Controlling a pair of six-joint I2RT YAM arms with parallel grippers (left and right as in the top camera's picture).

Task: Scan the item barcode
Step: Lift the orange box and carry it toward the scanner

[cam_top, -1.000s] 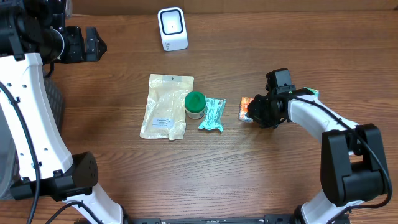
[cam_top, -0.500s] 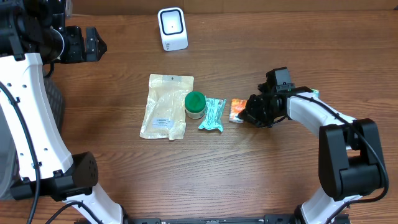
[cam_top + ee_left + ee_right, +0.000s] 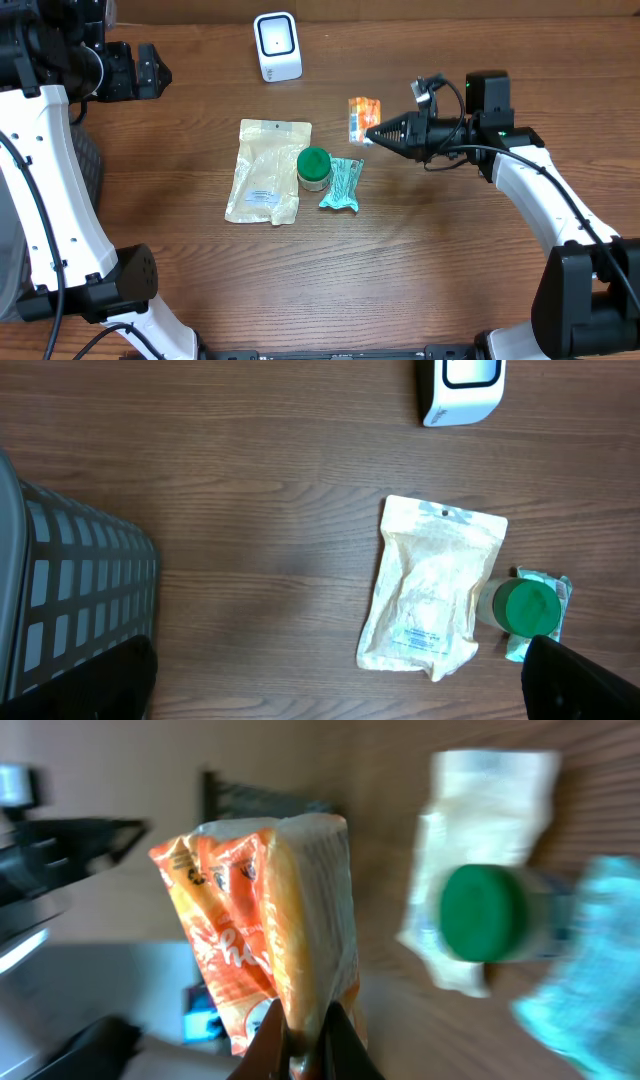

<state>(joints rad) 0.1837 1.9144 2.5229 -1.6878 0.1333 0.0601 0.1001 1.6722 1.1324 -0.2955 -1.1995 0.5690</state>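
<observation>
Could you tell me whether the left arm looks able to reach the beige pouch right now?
Probably yes: its fingers stand open, with bare table between them and the pouch; the green-capped jar sits only at the pouch's far edge.

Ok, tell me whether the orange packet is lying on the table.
No, the right gripper pinches the packet by one edge and holds it up off the table.
</observation>
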